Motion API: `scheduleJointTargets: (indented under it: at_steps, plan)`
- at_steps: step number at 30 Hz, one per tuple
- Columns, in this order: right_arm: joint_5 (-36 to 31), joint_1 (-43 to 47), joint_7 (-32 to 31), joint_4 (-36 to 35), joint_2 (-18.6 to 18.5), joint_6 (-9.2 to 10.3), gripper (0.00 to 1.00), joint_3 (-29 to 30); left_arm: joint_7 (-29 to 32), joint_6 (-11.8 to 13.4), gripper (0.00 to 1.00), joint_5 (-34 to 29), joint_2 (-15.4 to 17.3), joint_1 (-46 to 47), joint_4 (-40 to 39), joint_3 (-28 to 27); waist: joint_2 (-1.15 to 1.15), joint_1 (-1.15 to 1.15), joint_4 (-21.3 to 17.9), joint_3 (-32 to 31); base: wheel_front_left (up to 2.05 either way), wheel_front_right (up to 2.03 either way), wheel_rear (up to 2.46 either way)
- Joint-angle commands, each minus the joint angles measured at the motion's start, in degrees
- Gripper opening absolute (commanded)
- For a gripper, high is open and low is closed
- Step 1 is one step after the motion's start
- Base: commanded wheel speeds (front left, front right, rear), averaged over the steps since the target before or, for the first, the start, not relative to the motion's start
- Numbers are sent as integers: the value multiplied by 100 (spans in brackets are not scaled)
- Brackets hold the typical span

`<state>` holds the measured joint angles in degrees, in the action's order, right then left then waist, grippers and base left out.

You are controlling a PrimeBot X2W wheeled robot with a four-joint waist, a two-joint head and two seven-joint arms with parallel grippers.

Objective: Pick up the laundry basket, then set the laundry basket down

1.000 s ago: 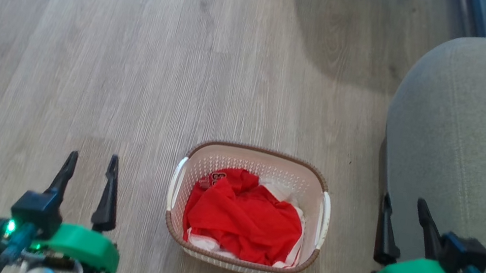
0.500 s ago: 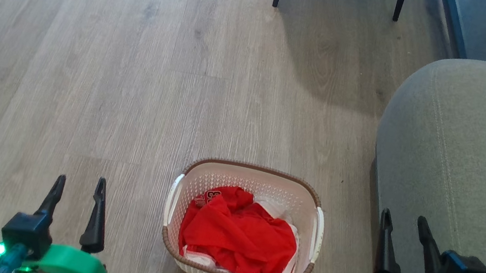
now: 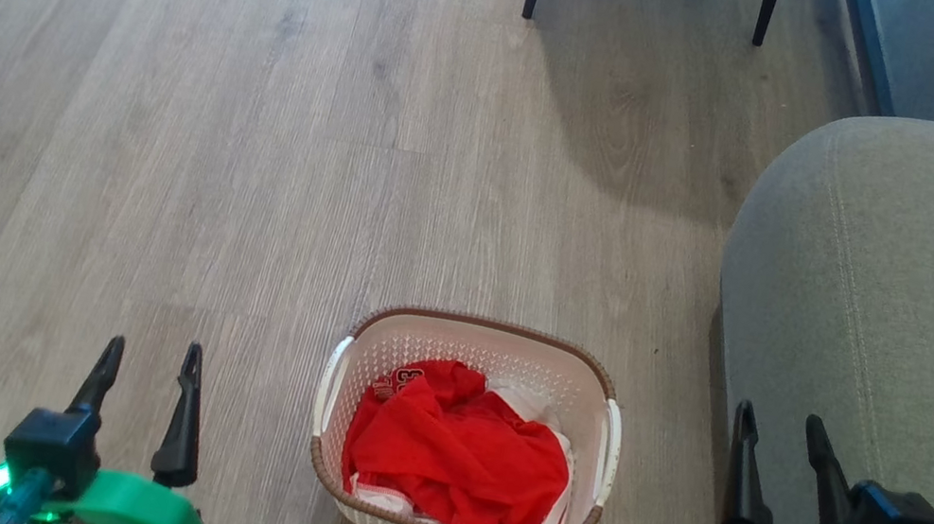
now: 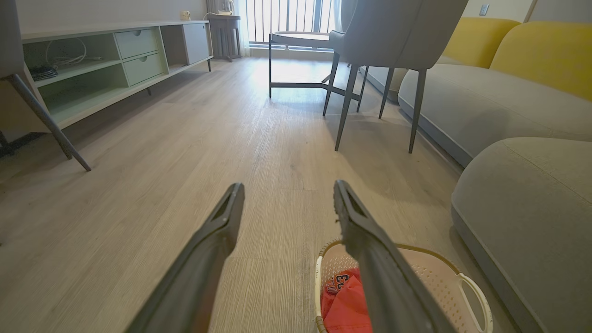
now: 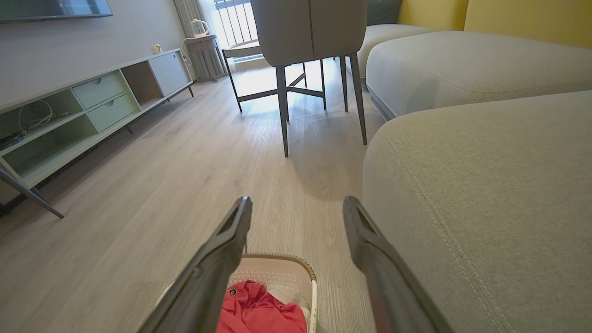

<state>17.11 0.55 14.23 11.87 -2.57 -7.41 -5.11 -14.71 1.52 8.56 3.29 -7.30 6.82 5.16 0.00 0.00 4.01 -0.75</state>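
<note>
Cream-white plastic, perforated and edged with a brown woven-look rim, the laundry basket (image 3: 482, 351) sits on the pale wood-grain floor (image 3: 215, 112) directly before the robot, between its two arms and near a grey fabric sofa (image 3: 900, 310) with stitched seams. Crumpled red clothing (image 3: 456, 457) lies loosely inside over something white. The left gripper (image 3: 155, 343) and right gripper (image 3: 780, 413) hover on either side, both apart from the basket, jaws moderately parted and holding nothing. The mirrored stance suggests preparation for a two-handed lift, since a slim white handle (image 3: 324, 391) on each short side faces an arm. The rigid shell should carry cleanly and the soft load seems unlikely to shift. The right arm, close by the sofa's rounded edge, appears to have less room.
</note>
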Motion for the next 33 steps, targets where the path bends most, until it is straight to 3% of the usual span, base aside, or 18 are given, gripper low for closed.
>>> scheduleJointTargets:
  at_steps: [1, 11, 12, 33]
  plan:
    - [-56, -114, 77, -213, -31, -8, 100, -89, -29, -24, 100, -50, 30, 154, -153, -166, 0, 0, -4, 1, 0, 0, 0]
    - [-26, -126, 77, -217, -31, -8, 100, -42, -29, -127, 100, -29, 25, 139, -183, -168, 0, 0, -11, 6, 0, 0, 0]
    - [1, 0, 0, 0, 1, 0, 0, 65, 0, -109, 0, 1, 1, 0, -17, 5, 0, 0, -12, 6, 0, 0, 0]
    - [1187, -82, -262, 165, -47, -1, 0, 150, 313, -224, 0, 1263, -5, 198, 252, -157, 0, 0, -70, 20, 0, 0, 0]
